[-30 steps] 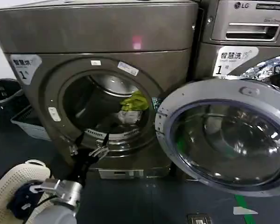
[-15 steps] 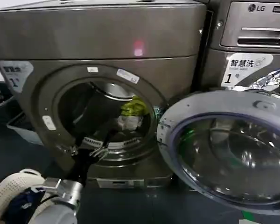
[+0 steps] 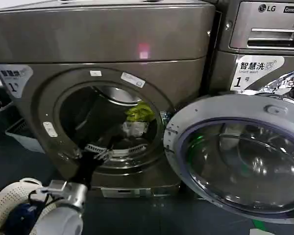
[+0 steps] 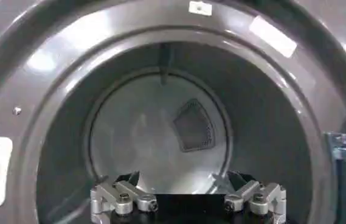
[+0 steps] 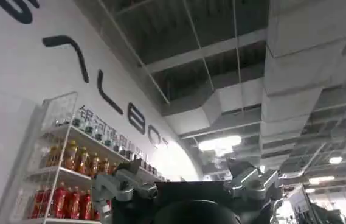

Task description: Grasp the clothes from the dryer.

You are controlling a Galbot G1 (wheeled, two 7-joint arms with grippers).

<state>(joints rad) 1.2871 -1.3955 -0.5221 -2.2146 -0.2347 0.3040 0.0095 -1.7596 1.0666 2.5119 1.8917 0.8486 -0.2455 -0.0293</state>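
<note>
**Left gripper at the dryer mouth, reaching for the clothes**

Low left, the left gripper (image 3: 95,153) hangs spread wide and empty at the dryer (image 3: 103,44) porthole rim. Right of it, deeper in the drum, lie the white-grey cloth (image 3: 134,129) and lime-green garment (image 3: 139,112). Best to steer rightward and inward before closing.

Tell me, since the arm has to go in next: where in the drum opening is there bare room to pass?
Open left gripper sits at the dryer porthole's lower lip. The left and middle of the drum look bare. Crowded at right, where the lime-green garment and white-grey cloth lie near the glass door hinge.
</note>
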